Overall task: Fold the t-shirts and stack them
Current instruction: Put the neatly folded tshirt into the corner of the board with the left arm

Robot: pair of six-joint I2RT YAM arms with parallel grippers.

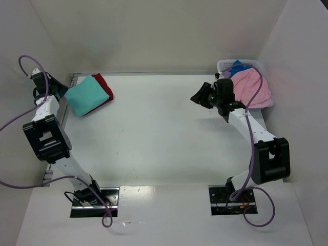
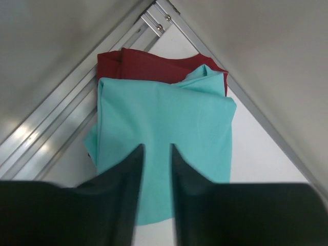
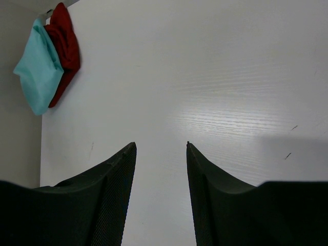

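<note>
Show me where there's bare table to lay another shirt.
The wide middle of the table, between the teal t-shirt on the dark red t-shirt far left and the white basket far right. Both far corners are crowded.

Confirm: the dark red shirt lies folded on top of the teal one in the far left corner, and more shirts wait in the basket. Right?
Not quite: the order is reversed. The teal shirt lies on top of the dark red shirt, as the left wrist view shows. The corner and the filled basket are right.
</note>
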